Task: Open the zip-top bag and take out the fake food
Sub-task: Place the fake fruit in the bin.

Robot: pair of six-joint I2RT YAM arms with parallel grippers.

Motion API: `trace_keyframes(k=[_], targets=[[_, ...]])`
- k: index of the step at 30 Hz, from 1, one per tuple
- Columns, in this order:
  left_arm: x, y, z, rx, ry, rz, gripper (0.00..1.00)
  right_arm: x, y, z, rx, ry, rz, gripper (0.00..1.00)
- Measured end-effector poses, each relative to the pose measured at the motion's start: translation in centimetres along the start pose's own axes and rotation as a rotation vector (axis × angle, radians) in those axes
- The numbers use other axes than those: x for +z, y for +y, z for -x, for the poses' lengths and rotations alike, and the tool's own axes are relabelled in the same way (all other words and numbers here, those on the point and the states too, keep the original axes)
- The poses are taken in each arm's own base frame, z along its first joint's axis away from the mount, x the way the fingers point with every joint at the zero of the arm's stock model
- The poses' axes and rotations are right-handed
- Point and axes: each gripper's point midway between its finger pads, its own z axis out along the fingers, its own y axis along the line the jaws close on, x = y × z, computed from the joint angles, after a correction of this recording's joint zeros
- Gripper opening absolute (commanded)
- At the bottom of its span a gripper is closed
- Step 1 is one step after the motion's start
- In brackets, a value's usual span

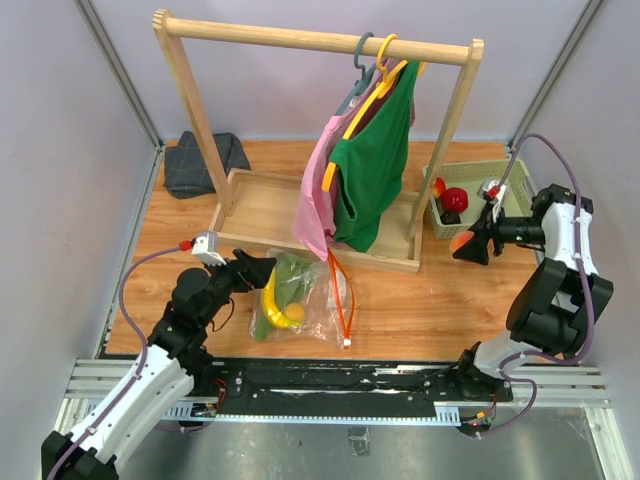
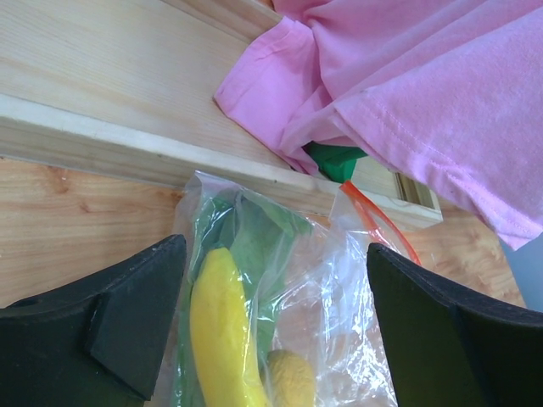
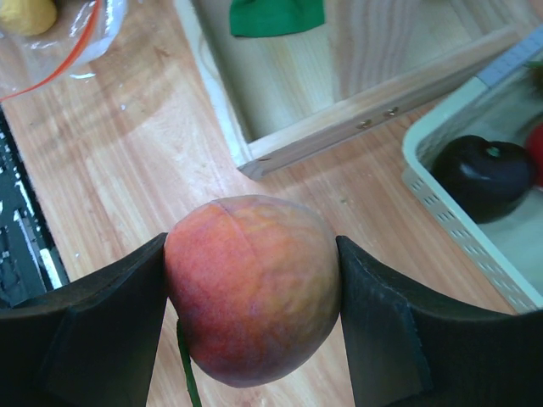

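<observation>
At the far left a folded grey cloth (image 1: 205, 163) lies on the tabletop (image 1: 430, 300), apart from the work. Nearer, the left fingers (image 2: 127, 322) stand spread wide with nothing gripped. They straddle the left end of the zip-top bag (image 1: 318, 305), probably lined up either to pin the plastic down or to reach for a piece through it.

The bag lies flat on the tabletop just near of the wooden tray (image 1: 260, 205) at the foot of the clothes rack. It holds some of the fake food: a yellow banana (image 2: 219, 339), green leafy pieces (image 2: 254, 246) and a small yellow fruit (image 2: 293, 381). Its orange-red zip strip (image 1: 340, 295) runs down the right side in a loose double line to a white slider (image 1: 347, 343). From that, the mouth looks already parted and faces right.

A pink garment (image 1: 318, 190) and a green garment (image 1: 375, 170) hang from the rack above the tray.

Right of the rack, a green basket (image 3: 441, 199) on the tabletop holds a red piece (image 1: 455, 198) and a dark one (image 3: 484, 174), so it seems to be the drop-off place. The right fingers (image 3: 93, 314) are clamped on a peach (image 3: 252, 284), one on each flank. They hold it above the tabletop just near of the basket, apparently on its way in. The emptying looks partly done.
</observation>
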Motion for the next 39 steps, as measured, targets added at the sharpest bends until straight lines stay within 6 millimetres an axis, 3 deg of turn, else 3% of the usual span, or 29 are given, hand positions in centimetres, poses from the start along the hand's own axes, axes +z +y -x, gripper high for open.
trace_keyframes(k=[27,39], targets=[[-0.5,0.4,0.4,-0.002,-0.036,0.01,0.92,-2.6,-12.5,2.2,0.17,-0.043,-0.479,0.17],[-0.5,0.8,0.1,-0.001,-0.03,0.024,0.92,-2.8,-18.0,1.3,0.345,-0.084,-0.615,0.19]])
